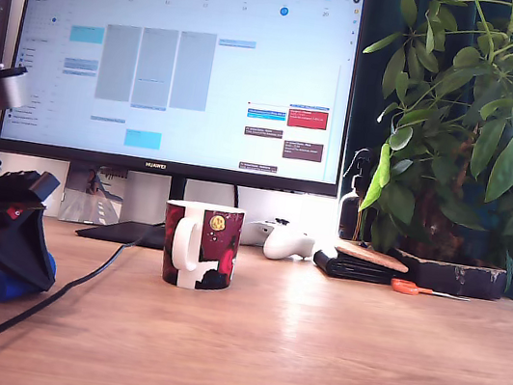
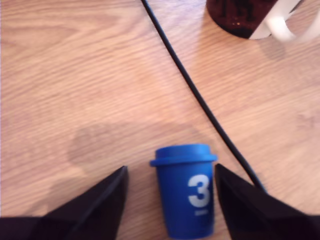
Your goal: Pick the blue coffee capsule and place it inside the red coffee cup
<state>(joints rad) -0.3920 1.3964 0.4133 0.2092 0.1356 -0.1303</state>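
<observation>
One blue coffee capsule (image 2: 185, 192) lying on worktop (image 2: 75, 75) between open jaws, untouched; red coffee cup (image 2: 250, 17) at one o'clock; black cable (image 2: 200, 100) between.

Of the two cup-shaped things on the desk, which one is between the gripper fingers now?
The blue coffee capsule, marked with a white "3". It sits between the open fingers of the gripper; the red coffee cup stands apart, across the black cable.

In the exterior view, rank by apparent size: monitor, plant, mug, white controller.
1. Monitor, largest.
2. Plant.
3. Mug, though it sits nearer the camera, which inflates it.
4. Controller, smallest and partly hidden behind the mug.
</observation>
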